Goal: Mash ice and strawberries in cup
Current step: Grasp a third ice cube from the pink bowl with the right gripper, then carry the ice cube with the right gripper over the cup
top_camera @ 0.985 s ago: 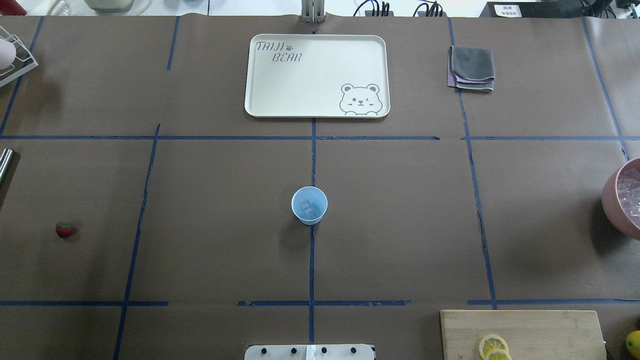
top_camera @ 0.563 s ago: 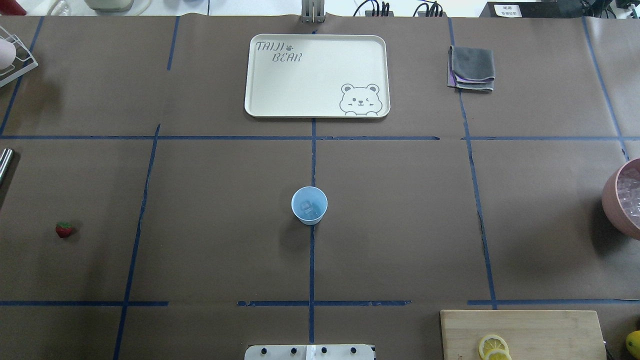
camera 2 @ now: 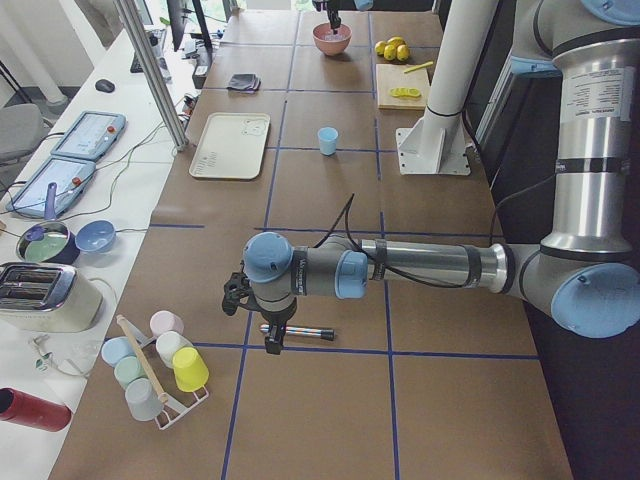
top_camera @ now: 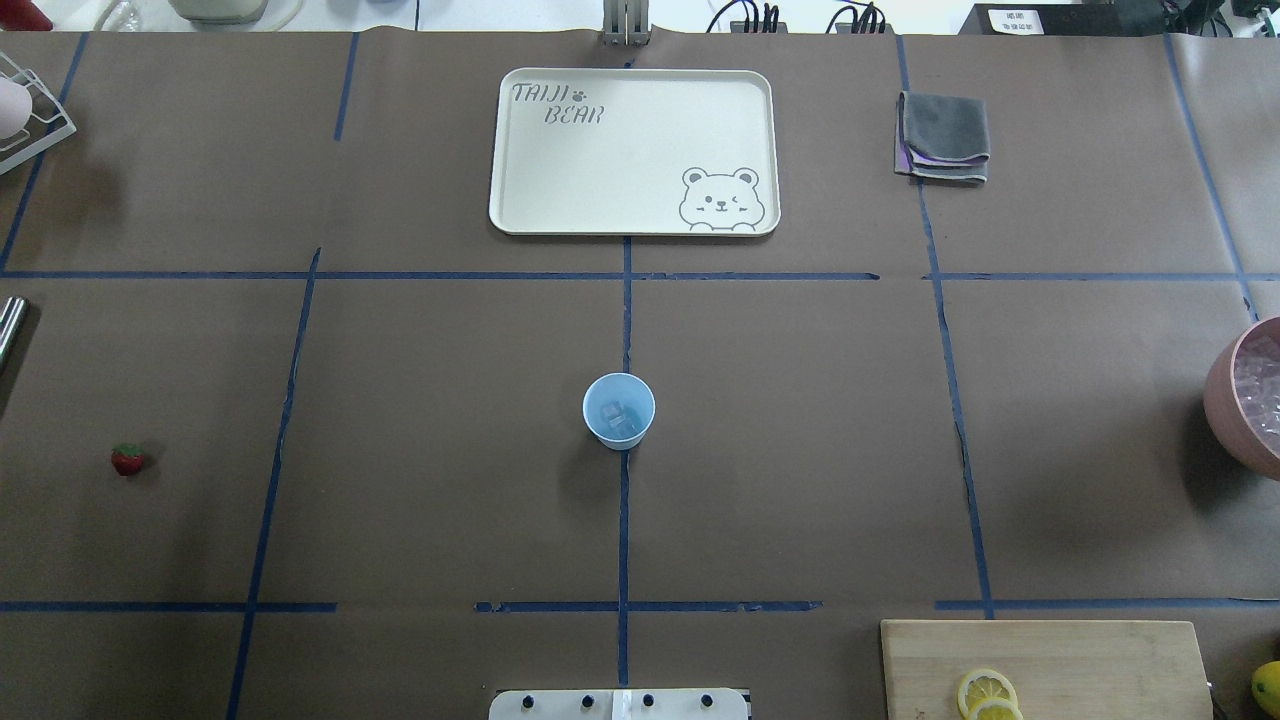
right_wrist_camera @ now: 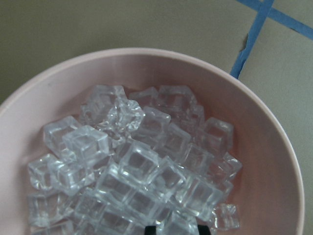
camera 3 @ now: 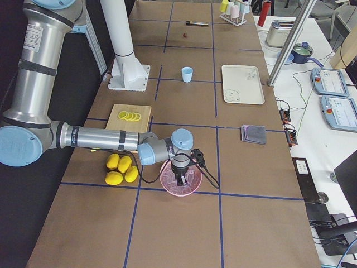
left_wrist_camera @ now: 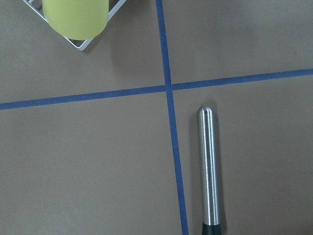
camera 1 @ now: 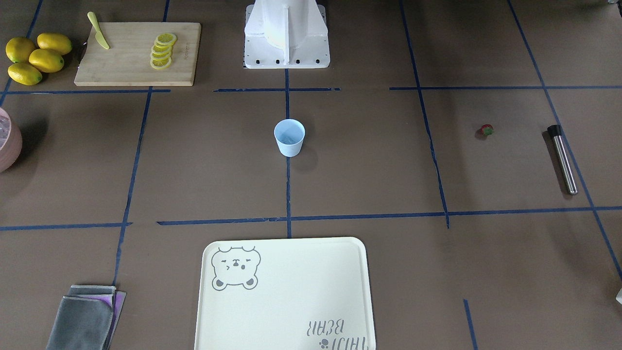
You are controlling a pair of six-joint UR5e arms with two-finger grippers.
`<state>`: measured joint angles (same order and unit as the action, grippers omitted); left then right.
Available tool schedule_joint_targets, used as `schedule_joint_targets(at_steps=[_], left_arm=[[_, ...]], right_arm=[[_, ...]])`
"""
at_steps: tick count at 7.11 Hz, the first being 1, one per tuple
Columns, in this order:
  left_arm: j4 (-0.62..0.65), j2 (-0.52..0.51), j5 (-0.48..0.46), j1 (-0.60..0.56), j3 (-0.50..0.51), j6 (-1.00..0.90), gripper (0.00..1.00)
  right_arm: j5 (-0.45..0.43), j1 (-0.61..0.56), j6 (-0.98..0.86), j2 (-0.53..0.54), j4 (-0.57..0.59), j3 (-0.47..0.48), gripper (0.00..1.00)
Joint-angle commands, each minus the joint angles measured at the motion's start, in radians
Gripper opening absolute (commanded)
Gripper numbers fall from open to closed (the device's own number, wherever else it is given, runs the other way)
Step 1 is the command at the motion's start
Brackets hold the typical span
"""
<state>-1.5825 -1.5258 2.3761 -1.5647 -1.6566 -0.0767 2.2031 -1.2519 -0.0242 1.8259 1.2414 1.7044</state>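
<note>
The light blue cup (top_camera: 619, 410) stands upright at the table's centre with a few ice cubes (top_camera: 617, 418) in its bottom. The strawberry (top_camera: 127, 459) lies on the bare table well off to your robot's left, not yet in the cup.

Your right gripper (camera 3: 179, 174) hangs low inside the pink bowl (right_wrist_camera: 146, 54), just above the heap of cubes (right_wrist_camera: 137, 166). Two dark fingertips show at the bottom edge of its wrist view, apart, with a cube between them. Your left gripper (camera 2: 272, 345) hovers over the steel rod (left_wrist_camera: 209, 166), which is probably the masher. It lies flat just beside a tape crossing, near the rack holding a yellow cup (left_wrist_camera: 76, 19). No fingers show in that wrist view, so that grip is unreadable.

As I judge it, loading comes first:
- If you take another cube, pick one on top of the heap and close squarely on its flat faces, because it looks slick.
- Fetch the berry with the left arm, which is the nearer one.
- The cup is well apart from both grippers, so carry slowly and release low over its mouth.
- The cup looks light and may tip.
</note>
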Motion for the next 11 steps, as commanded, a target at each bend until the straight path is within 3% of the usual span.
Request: schedule_joint_targets(at_steps=[1, 2, 4, 6, 8, 10, 11], left_arm=[[-0.001, -0.002, 0.000, 0.000, -0.002, 0.000, 1.00], [-0.001, -0.004, 0.000, 0.000, -0.002, 0.002, 1.00], [-0.001, -0.004, 0.002, 0.000, -0.003, 0.000, 1.00], [-0.001, -0.007, 0.000, 0.002, -0.005, 0.000, 1.00], [-0.005, -0.007, 0.000, 0.000, -0.012, 0.005, 1.00], [-0.001, -0.011, -0.006, -0.008, -0.012, 0.015, 1.00], [-0.001, -0.011, -0.006, -0.024, -0.012, 0.014, 1.00]], right_arm=[[0.000, -0.021, -0.002, 0.000, 0.007, 0.039, 0.03], [0.007, -0.055, -0.002, -0.002, 0.016, 0.075, 0.03], [0.013, -0.075, 0.027, -0.089, 0.164, 0.168, 0.02], [0.036, -0.070, 0.314, -0.216, 0.202, 0.208, 0.00], [0.075, 0.052, 0.549, -0.362, 0.208, 0.210, 0.00], [-0.003, 0.208, 0.790, -0.497, 0.225, 0.208, 0.00], [-0.032, 0.279, 0.876, -0.601, 0.301, 0.210, 0.00]])
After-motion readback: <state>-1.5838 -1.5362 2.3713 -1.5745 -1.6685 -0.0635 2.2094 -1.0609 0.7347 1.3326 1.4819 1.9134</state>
